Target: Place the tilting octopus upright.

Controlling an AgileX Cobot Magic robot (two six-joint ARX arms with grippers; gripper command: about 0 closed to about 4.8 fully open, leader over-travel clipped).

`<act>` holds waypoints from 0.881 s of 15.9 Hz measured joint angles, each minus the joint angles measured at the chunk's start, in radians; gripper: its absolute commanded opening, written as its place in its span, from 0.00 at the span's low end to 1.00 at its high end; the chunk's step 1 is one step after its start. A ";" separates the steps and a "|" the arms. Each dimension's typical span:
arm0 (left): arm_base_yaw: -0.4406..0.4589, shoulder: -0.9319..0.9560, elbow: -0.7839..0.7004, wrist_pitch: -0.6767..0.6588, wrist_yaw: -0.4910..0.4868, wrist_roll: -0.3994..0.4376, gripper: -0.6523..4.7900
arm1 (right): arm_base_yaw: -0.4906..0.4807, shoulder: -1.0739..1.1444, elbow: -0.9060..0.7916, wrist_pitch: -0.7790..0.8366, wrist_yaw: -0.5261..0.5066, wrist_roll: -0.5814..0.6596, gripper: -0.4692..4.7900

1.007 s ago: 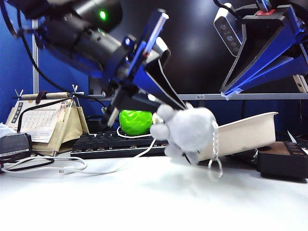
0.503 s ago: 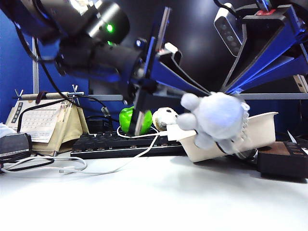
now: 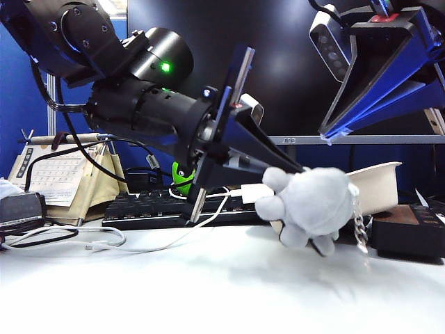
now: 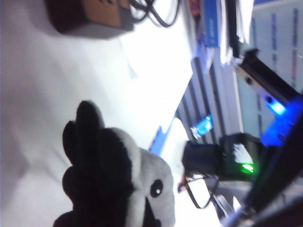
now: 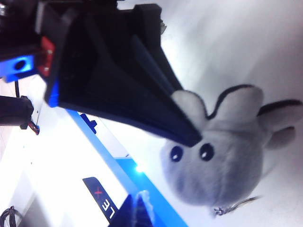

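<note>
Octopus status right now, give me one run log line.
octopus: held above table, tilted, keyring chain dangling | left gripper: jaws shut on octopus | right gripper: raised at right, idle

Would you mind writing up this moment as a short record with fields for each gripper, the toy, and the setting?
left gripper: jaws shut on the octopus, held above the table
octopus: light-grey plush, off the table, tentacles pointing left and downward in the exterior view
keyring chain: dangling from the octopus
right gripper: raised at upper right of the exterior view, holding nothing; jaws shut
table: white
behind: keyboard, white tray
</note>
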 measured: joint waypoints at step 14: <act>0.000 0.000 0.000 -0.023 -0.079 0.004 0.11 | 0.000 0.000 0.000 -0.122 0.193 -0.080 0.09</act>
